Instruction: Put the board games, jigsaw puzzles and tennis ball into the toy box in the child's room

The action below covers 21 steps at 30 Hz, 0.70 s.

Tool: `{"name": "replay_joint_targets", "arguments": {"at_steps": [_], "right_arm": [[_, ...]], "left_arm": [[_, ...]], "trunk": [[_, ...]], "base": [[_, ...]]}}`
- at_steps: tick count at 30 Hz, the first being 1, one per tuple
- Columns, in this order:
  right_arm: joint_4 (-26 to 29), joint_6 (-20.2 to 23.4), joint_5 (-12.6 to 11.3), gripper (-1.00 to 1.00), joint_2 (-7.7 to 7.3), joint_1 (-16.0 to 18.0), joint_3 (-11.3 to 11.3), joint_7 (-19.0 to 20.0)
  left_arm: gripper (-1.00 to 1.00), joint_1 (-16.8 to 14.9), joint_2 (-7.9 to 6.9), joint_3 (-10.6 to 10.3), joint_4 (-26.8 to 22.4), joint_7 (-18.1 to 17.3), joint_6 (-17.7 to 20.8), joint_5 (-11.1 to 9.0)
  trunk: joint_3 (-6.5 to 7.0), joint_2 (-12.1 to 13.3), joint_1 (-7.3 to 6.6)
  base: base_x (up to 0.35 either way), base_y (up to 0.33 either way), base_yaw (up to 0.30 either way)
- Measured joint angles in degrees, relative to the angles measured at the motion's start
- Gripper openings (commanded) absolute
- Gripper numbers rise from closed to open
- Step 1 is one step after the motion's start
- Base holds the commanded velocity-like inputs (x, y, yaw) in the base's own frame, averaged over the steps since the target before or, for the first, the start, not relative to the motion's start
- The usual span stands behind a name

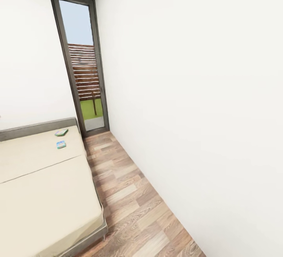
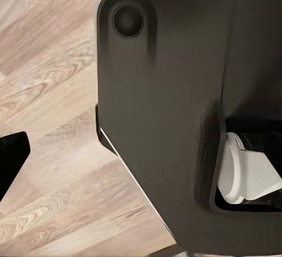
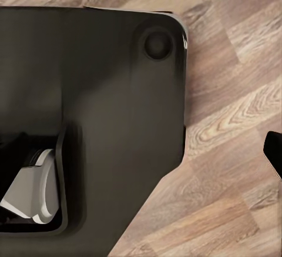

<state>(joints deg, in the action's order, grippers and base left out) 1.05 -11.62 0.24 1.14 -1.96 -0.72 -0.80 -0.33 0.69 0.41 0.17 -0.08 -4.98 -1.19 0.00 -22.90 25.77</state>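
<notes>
two board games lie on the bed (image 1: 47, 178), up near the grey headboard (image 1: 37, 128): a white-and-green game (image 1: 61, 132) closest to it and a blue game (image 1: 61, 144) just beside that, apart from each other, both close to the bed's edge on the aisle side. neither is picked up yet, so by my reckoning the task is barely started; the bed pair has to be collected, and the worktop things and the toy box are somewhere else in the room. a strip of wood floor (image 1: 129, 202) runs between the bed and the white wall (image 1: 204, 92) toward a tall glass door (image 1: 84, 68). both wrist views look straight down at the robot's dark base (image 2: 164, 122) over the floor, which suggests the arms hang low at its sides. a dark tip shows at the edge of each wrist view, but i cannot tell whether either set of fingers is open or closed.
</notes>
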Motion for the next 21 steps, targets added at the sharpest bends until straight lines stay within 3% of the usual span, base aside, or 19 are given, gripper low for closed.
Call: {"name": "replay_joint_targets", "arguments": {"at_steps": [21], "right_arm": [[-0.01,0.00,0.00,1.00,0.09,0.00,0.00,0.00]], "left_arm": [[1.00,0.00,0.00,0.00,0.00,0.00,0.00,0.00]], "trunk": [[0.00,0.00,0.00]], "base": [[0.000,0.000,0.244]]}}
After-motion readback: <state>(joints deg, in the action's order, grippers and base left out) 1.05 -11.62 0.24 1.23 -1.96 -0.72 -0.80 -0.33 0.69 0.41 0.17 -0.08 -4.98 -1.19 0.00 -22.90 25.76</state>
